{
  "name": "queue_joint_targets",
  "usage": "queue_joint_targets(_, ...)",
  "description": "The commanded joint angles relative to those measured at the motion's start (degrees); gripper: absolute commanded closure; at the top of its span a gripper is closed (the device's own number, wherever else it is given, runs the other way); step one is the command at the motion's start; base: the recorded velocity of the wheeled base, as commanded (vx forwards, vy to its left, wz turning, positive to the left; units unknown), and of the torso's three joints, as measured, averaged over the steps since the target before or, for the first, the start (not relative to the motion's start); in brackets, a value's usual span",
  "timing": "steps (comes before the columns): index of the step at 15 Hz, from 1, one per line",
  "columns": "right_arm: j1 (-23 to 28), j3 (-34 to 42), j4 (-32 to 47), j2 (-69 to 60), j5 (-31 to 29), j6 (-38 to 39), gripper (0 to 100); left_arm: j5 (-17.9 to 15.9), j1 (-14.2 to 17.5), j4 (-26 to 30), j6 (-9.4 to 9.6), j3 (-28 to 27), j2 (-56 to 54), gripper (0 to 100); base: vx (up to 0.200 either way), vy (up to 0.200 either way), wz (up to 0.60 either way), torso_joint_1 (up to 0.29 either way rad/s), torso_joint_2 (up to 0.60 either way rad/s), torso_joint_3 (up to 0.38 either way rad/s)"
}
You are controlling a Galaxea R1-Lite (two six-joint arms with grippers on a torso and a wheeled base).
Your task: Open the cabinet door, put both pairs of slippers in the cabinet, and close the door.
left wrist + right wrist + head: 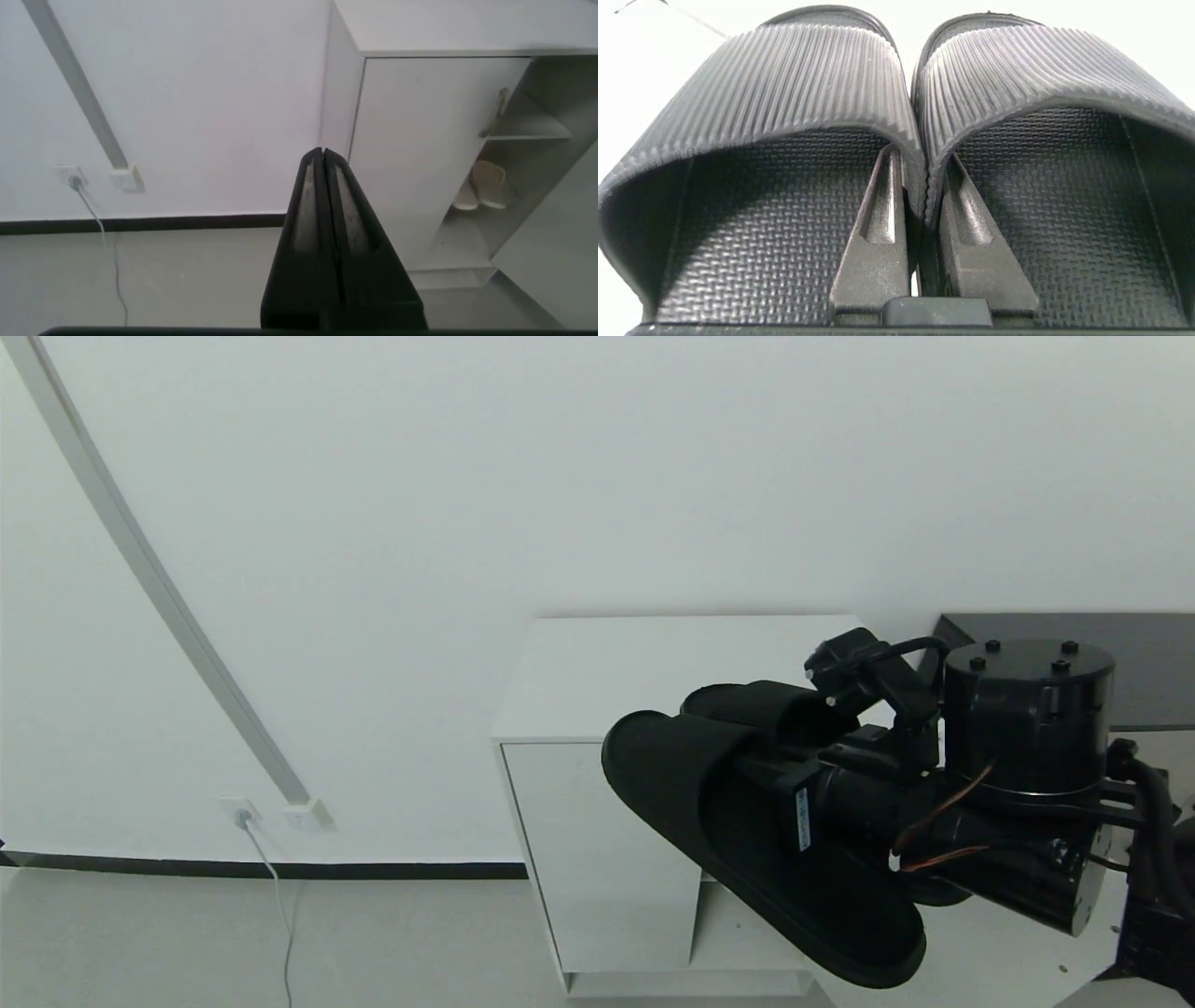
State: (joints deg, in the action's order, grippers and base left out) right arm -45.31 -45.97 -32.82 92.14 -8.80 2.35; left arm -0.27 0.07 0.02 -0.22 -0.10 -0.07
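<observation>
Head view: clamping a pair of black slippers [709,821] in the right tool [761,770], side by side, strap ends aiming at the white cabinet [672,672] and heels trailing back toward the arm. Hanging up in the air right in front of the cabinet, covering part of its front. Also spotting a wall socket [241,812] low on the white wall, well off to the cabinet's left, with a cable [280,896] dangling down to the grey floor [140,943].

Left wrist view: holding the left tool [322,159] closed, fingers pressed flat together, gripping nothing, hovering in the air and pointing toward the cabinet. Seeing the cabinet's left door shut and the right side standing open, with shelves showing inside. Spotting a beige pair of slippers [486,182] already in there on a shelf [462,210], lying flat.

Right wrist view: poking one finger [878,233] of the right tool under each ribbed strap and squeezing the two inner strap edges together, so gripping both black slippers at once. Lying side by side, touching down the middle, textured footbeds facing the camera.
</observation>
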Motion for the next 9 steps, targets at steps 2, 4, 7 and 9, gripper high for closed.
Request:
queue_joint_targets(2, -0.13, 0.18, -0.14, 0.15, 0.01, 0.02, 100, 0.00, 0.01, -0.02, -0.04, 0.01, 0.07, 100, 0.000, -0.200, 0.00, 0.005, 0.00, 0.002)
queue_joint_targets(4, -0.39, 0.36, -0.14, -0.12, -0.08, 0.02, 100, -0.08, 0.01, -0.02, 0.04, 0.01, 0.07, 100, 0.000, -0.200, 0.00, 0.002, 0.00, 0.002)
queue_joint_targets(7, -0.48, 0.53, -0.14, -0.03, -0.08, 0.02, 100, -0.08, 0.01, -0.02, 0.04, 0.01, 0.07, 100, 0.000, -0.200, 0.00, 0.005, 0.00, 0.004)
queue_joint_targets(9, -0.48, 0.79, -0.14, -0.12, -0.08, -0.24, 100, -0.08, 0.01, -0.02, 0.04, 0.01, 0.07, 100, 0.000, -0.200, 0.00, 0.007, 0.00, 0.000)
